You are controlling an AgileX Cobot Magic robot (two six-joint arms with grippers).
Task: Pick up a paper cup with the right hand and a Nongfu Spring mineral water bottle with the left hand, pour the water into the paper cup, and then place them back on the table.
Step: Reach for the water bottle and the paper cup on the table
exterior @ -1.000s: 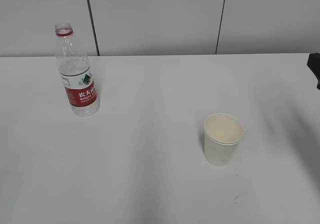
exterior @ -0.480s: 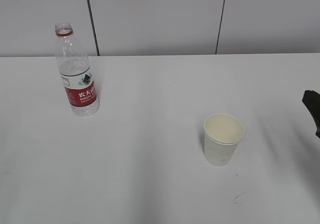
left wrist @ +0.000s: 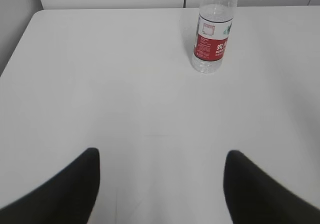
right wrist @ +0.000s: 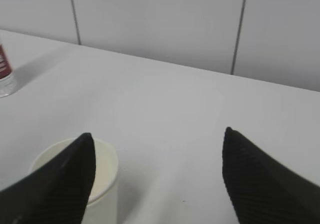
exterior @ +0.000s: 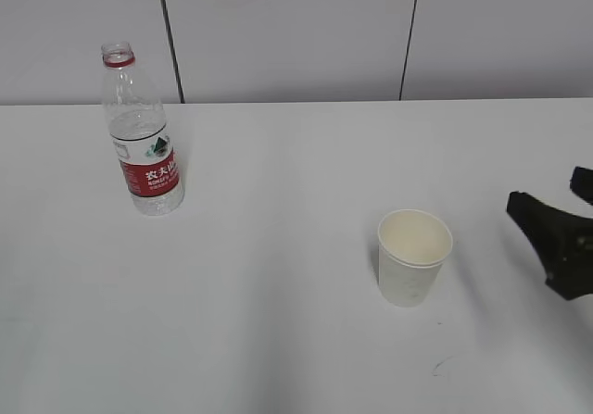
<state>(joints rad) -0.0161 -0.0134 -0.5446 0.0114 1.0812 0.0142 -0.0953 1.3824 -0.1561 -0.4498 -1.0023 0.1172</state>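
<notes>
The paper cup (exterior: pixel 414 257) stands upright and empty on the white table (exterior: pixel 278 275), right of centre. The Nongfu Spring bottle (exterior: pixel 141 136) stands upright and uncapped at the far left. My right gripper (exterior: pixel 545 189) is open and empty at the right edge, a short way right of the cup and apart from it. In the right wrist view the gripper (right wrist: pixel 158 134) is open, and the cup (right wrist: pixel 104 170) sits partly behind its left finger. My left gripper (left wrist: pixel 161 153) is open and empty, with the bottle (left wrist: pixel 212 38) well ahead and to the right. The left arm is out of the exterior view.
A small dark scuff mark (exterior: pixel 443 365) lies on the table just in front of the cup. A grey panelled wall (exterior: pixel 296 34) runs along the table's far edge. The bottle's base (right wrist: pixel 5 76) shows at the left edge of the right wrist view.
My right gripper has come in from the right edge, moving down and left toward the cup. The cup and bottle have not moved.
</notes>
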